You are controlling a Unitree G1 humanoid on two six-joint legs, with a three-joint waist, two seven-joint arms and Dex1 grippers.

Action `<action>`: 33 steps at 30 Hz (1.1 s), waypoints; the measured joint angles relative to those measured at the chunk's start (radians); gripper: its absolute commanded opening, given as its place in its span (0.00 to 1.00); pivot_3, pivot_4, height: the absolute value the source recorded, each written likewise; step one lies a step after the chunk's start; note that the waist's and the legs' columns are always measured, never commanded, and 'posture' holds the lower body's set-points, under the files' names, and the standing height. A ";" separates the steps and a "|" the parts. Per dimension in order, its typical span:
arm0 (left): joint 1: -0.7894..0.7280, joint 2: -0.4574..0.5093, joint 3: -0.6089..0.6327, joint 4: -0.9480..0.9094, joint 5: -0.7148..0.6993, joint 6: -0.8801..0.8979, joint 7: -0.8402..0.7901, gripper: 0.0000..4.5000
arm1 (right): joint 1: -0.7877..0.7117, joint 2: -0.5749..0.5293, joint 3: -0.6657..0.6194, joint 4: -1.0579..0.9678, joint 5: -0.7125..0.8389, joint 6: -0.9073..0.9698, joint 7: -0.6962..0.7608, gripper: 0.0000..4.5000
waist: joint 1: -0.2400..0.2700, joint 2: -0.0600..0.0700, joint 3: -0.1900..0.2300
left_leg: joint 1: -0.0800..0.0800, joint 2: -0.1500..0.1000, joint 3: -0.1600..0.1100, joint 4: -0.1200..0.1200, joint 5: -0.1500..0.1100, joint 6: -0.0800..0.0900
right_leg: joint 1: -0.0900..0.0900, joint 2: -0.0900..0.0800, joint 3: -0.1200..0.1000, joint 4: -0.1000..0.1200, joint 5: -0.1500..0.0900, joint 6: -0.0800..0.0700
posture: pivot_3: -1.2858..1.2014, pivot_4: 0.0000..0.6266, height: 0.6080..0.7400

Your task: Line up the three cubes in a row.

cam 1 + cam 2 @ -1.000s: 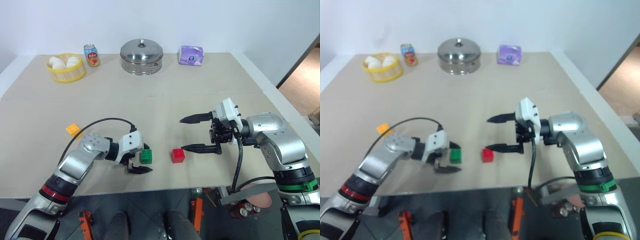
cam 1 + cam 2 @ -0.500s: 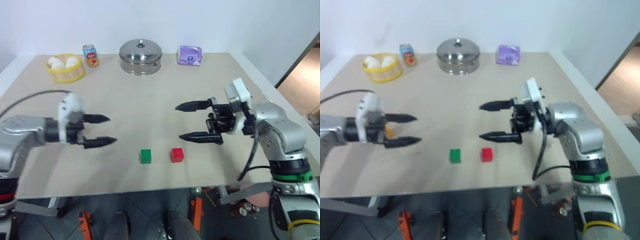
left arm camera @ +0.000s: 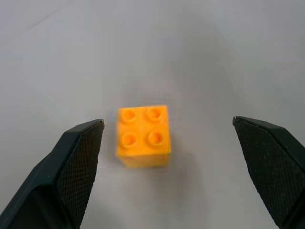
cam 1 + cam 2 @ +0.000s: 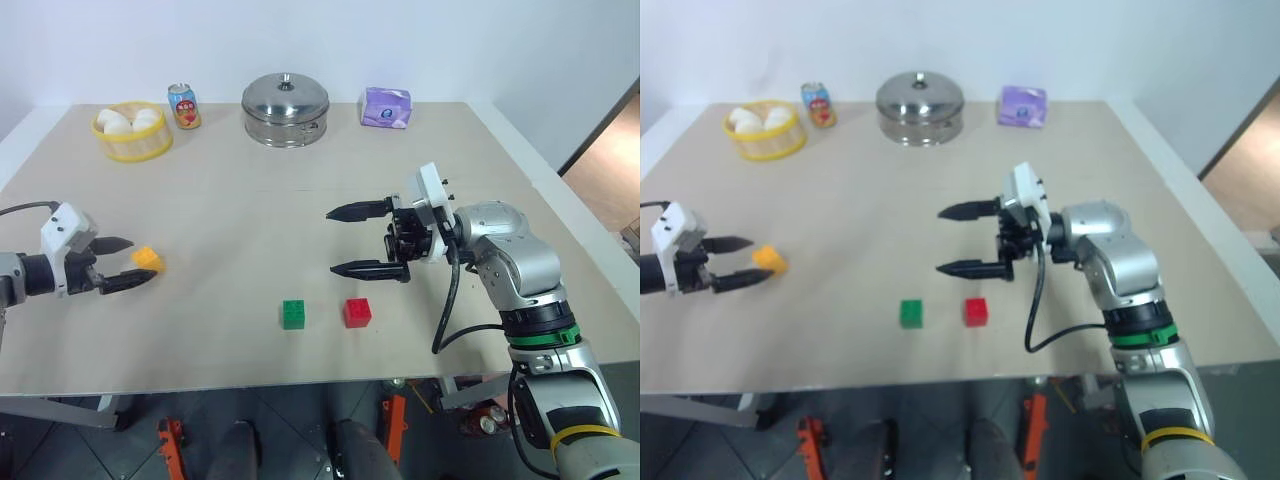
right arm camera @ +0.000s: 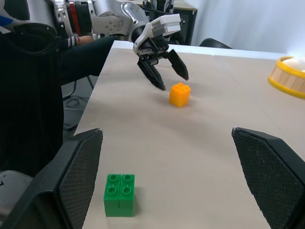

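Yellow-orange is the one still out of line: the orange cube [image 4: 147, 259] sits alone toward the left of the table [image 4: 300, 200], well apart from the other two. The green cube [image 4: 293, 313] and red cube [image 4: 357, 312] lie near the front edge, close side by side with a small gap, already reading as the start of a row.

A second ago my left gripper [image 4: 118, 264] was down at the green cube; now it has swung far out to the left and faces the orange one, fingers spread wide. From my left wrist the cube lies between the two fingertips but a little beyond them, touching neither, so nothing is held yet. I take this to mean green is placed and I have turned to the last cube.

My right gripper [image 4: 362, 240] hovers above the table behind the red cube, also spread wide and empty; it has only drifted slightly leftward.

Two of three seem done. Next I should ease the left fingers around the orange cube, close, and carry it beside the green one.

Farther back stand the egg basket [image 4: 132, 147], can [image 4: 183, 107], steel pot [image 4: 285, 110] and purple packet [image 4: 385, 108], clear of my work.
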 measured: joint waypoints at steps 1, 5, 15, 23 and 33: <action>-0.024 -0.005 -0.013 0.031 0.009 -0.014 -0.007 0.99 | 0.000 0.001 0.000 0.001 -0.003 0.000 0.000 1.00 | 0.000 0.000 0.000 | 0.000 0.000 0.000 0.000 0.000 0.000 | 0.000 0.000 0.000 0.000 0.000 0.000 | 0.52 0.24 0.99; -0.103 -0.044 -0.062 0.155 0.059 -0.076 -0.019 0.99 | 0.000 0.008 0.001 0.002 -0.009 -0.002 0.000 1.00 | -0.001 0.000 0.000 | 0.001 0.000 0.000 0.001 0.000 0.000 | 0.001 0.000 0.001 0.000 0.000 -0.001 | 0.52 0.24 0.99; -0.209 -0.095 -0.128 0.400 0.156 -0.191 -0.030 0.99 | 0.004 0.000 -0.002 -0.003 -0.010 -0.004 -0.021 1.00 | -0.002 0.000 0.000 | 0.001 0.000 0.000 0.001 0.000 0.000 | 0.000 0.001 0.001 0.001 0.002 0.004 | 0.52 0.24 0.99; -0.243 -0.102 -0.128 0.467 0.173 -0.223 -0.016 0.59 | 0.017 -0.010 -0.005 -0.018 -0.007 0.002 -0.028 1.00 | -0.002 0.000 0.000 | 0.001 0.000 0.000 0.001 0.000 0.000 | 0.000 0.001 0.001 0.001 0.002 0.003 | 0.52 0.24 0.99; -0.233 -0.104 -0.122 0.454 0.171 -0.224 -0.022 0.30 | 0.017 -0.009 -0.007 -0.022 -0.003 0.002 -0.030 1.00 | -0.002 0.000 0.000 | 0.001 0.000 0.000 0.001 0.000 0.000 | 0.001 0.001 0.001 0.002 0.003 0.004 | 0.52 0.24 0.99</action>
